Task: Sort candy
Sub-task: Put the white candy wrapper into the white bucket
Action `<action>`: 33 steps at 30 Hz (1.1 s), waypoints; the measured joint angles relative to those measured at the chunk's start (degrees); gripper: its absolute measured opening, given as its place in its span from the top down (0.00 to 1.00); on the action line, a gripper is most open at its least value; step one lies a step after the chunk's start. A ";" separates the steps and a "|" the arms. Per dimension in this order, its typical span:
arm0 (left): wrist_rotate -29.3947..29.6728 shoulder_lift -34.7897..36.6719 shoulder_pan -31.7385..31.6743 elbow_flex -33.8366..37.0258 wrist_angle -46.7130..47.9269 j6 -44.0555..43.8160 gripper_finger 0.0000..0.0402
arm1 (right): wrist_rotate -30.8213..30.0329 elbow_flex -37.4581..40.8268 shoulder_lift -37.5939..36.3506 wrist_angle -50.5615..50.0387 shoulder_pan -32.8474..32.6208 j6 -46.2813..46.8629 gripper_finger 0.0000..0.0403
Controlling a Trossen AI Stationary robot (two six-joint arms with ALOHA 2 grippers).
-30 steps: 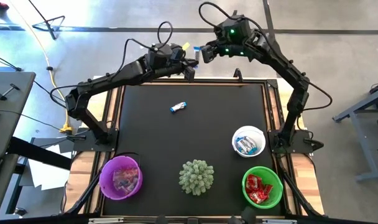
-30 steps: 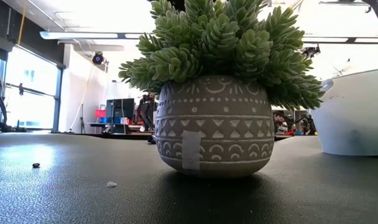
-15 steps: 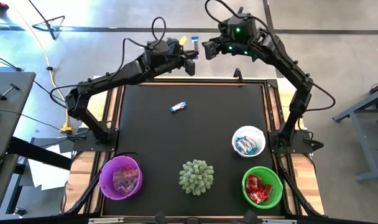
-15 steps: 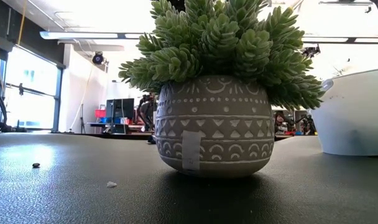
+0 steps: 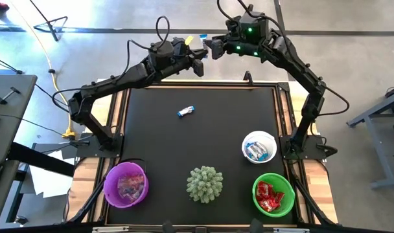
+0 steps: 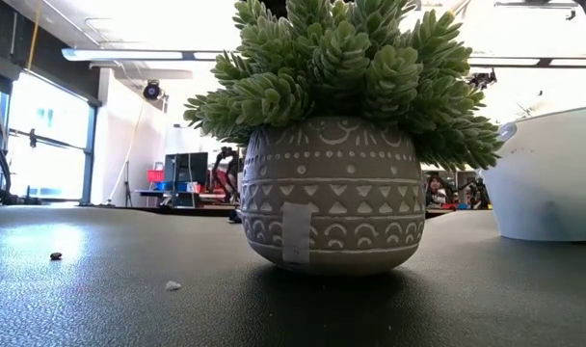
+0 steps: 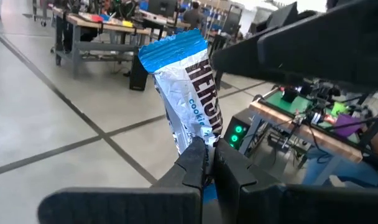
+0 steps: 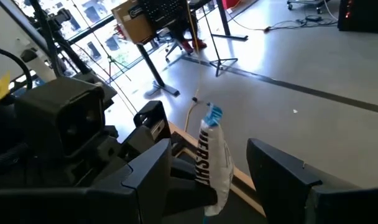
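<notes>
Since a second ago both arms have drawn further past the far edge of the table [image 5: 200, 139] and lifted slightly, the right gripper [image 5: 213, 49] easing closer to the left gripper [image 5: 198, 63] so the two now nearly meet; everything on the table lies where it did.

The left gripper is clenched on a blue-and-white wrapped candy bar [image 7: 188, 90], its fingertips [image 7: 198, 163] pinching the lower end of the wrapper so the bar stands up, tilted a little, above them. In the right wrist view the same bar [image 8: 214, 158] shows standing between the right gripper's two fingers [image 8: 288, 180], which are spread wide on either side of it; whether either finger touches the wrapper cannot be told. The right gripper holds nothing.

On the black table a single blue-and-white candy [image 5: 186, 111] lies alone in the far half, well apart from the bowls. At the near side a purple bowl [image 5: 109, 183] on the left holds pinkish candy [image 5: 127, 186], a white bowl [image 5: 271, 140] on the right holds blue-and-white candy [image 5: 257, 152], and just nearer than it a green bowl [image 5: 289, 194] holds red candy [image 5: 267, 194]. Between the purple and green bowls stands a spiky pale-green plant [image 5: 205, 183] in a patterned grey pot [image 6: 332, 193], which fills the low view beside the white bowl's wall
</notes>
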State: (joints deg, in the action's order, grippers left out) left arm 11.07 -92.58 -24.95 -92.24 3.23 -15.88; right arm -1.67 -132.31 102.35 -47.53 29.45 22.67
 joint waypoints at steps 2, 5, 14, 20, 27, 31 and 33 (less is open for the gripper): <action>0.00 0.00 0.00 0.00 -0.76 0.00 0.99 | 0.00 0.00 0.02 -0.02 0.02 0.53 0.49; -0.98 0.01 0.14 0.00 -2.33 0.00 0.99 | 0.00 0.00 0.08 -0.28 -0.03 0.84 0.49; -3.50 0.01 0.97 0.01 -4.51 -0.09 0.99 | -0.02 0.07 0.95 1.11 -0.75 0.89 0.49; -3.49 -0.01 1.58 0.01 -4.53 0.07 0.99 | -0.02 0.07 1.09 1.14 -1.11 0.88 0.59; -3.41 0.01 2.01 0.01 -4.47 0.04 0.99 | 0.04 0.07 1.11 0.59 -1.16 0.33 0.83; -3.26 0.00 2.11 0.01 -4.45 0.78 0.99 | 0.06 0.07 1.11 0.52 -1.14 -0.87 0.95; -3.21 0.01 2.21 0.01 -4.43 1.45 0.98 | 0.64 0.07 1.11 0.49 -1.11 -1.18 0.98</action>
State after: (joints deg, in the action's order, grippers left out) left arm 7.86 -92.58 -22.74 -92.23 -1.20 -14.43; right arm -1.03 -132.25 103.46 -47.04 28.34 21.49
